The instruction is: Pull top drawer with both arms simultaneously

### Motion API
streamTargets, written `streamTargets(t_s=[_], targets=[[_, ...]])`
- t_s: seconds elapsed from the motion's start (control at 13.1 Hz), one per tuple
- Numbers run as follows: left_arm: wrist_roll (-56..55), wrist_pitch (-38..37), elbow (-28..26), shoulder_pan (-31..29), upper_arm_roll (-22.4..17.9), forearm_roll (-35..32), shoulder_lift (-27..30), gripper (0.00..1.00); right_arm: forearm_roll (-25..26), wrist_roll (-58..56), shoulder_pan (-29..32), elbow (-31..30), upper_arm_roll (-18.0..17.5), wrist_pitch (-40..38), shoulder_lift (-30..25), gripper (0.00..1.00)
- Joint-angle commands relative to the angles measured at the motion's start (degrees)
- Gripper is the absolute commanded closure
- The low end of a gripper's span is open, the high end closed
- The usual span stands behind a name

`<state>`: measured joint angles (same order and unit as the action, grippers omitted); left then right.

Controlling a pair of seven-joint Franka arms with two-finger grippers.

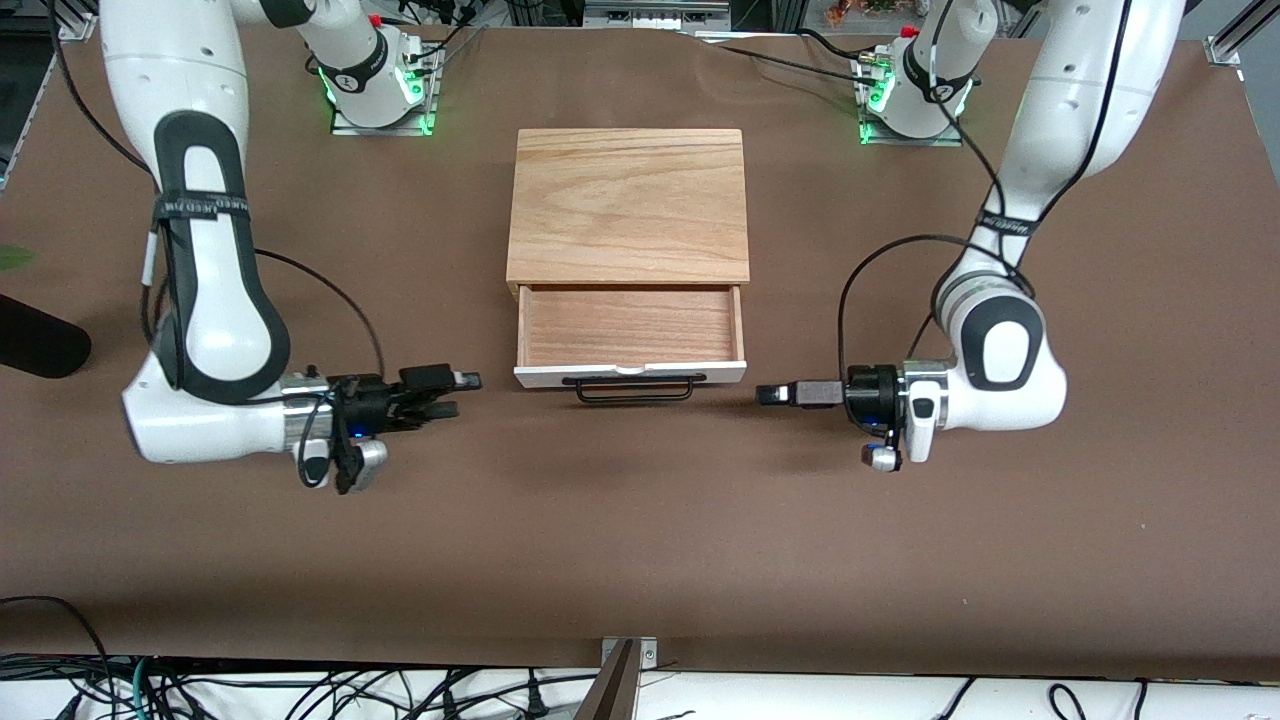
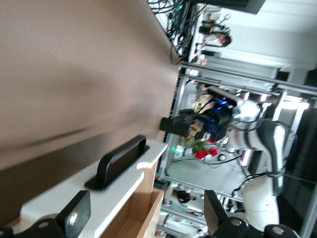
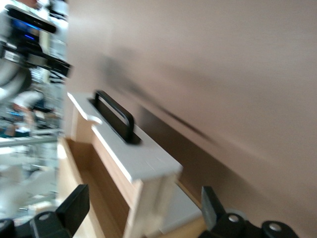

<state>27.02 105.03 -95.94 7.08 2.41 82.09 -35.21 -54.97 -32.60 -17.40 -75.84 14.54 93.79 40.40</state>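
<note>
The top drawer point(image 1: 630, 325) stands pulled out of the cabinet point(image 1: 628, 205), its reddish wood inside showing. Its white front panel point(image 1: 540, 376) carries a thin black handle point(image 1: 634, 388). My left gripper point(image 1: 765, 394) is open, level with the panel and a short way off the drawer's end toward the left arm's side. My right gripper point(image 1: 463, 394) is open too, off the drawer's other end. Neither touches the drawer. In the left wrist view the panel point(image 2: 124, 186) and handle point(image 2: 121, 158) lie ahead of the left gripper point(image 2: 146, 218). In the right wrist view the panel's corner point(image 3: 143, 163) lies ahead of the right gripper point(image 3: 142, 206), and the handle point(image 3: 116, 116) is on the panel.
The brown table point(image 1: 640, 540) stretches bare from the drawer toward the front camera. Both arm bases point(image 1: 380, 90) point(image 1: 910, 100) stand at the table's edge by the cabinet's back. Cables run along the table's near edge point(image 1: 300, 690).
</note>
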Motion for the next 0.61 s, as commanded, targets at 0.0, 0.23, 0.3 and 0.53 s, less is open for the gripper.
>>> streamTargets(t_s=[0.0, 0.23, 0.3, 0.53], targets=[[-2.6, 4.6, -11.5, -0.9, 0.2, -8.0, 12.3, 0.0, 13.5, 3.2, -0.3, -0.5, 1.0, -0.6, -5.1, 0.0], [-13.2, 4.4, -15.0, -3.3, 0.3, -26.6, 23.0, 0.0, 30.7, 7.3, -0.7, -0.4, 1.9, -3.3, -10.9, 0.0], [-19.1, 4.0, -15.0, -3.9, 0.8, -36.0, 26.8, 0.0, 36.6, 8.7, -0.9, -0.4, 1.9, -4.8, -13.1, 0.0], [-25.8, -2.1, -14.8, -4.5, 1.5, -56.9, 35.5, 0.0, 46.5, 16.7, -2.4, -0.4, 1.7, -9.1, -18.7, 0.0]])
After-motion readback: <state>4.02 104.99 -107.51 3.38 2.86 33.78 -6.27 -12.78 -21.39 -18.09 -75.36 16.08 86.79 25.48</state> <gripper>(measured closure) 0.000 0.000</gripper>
